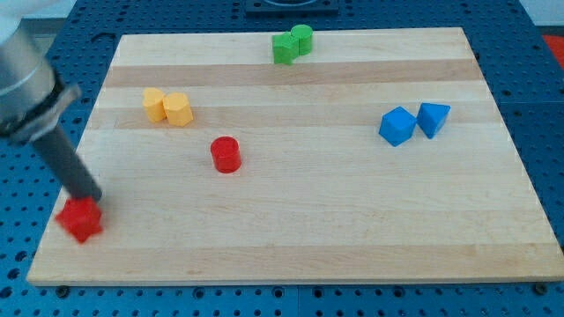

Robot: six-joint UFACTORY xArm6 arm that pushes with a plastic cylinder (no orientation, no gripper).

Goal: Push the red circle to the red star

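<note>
At the view's left, the rod's tip [91, 199] rests at the top edge of the red star [80, 219], near the tabletop's [308, 229] lower left corner. The arm carries no jawed end effector, only this rod. Two yellow blocks [167, 106] touch each other further up. The red circle [226, 154], a short cylinder, stands apart, up and right of the star. Two green blocks [292, 43] sit touching at the view's top, two blue blocks [413, 121] at the right.
</note>
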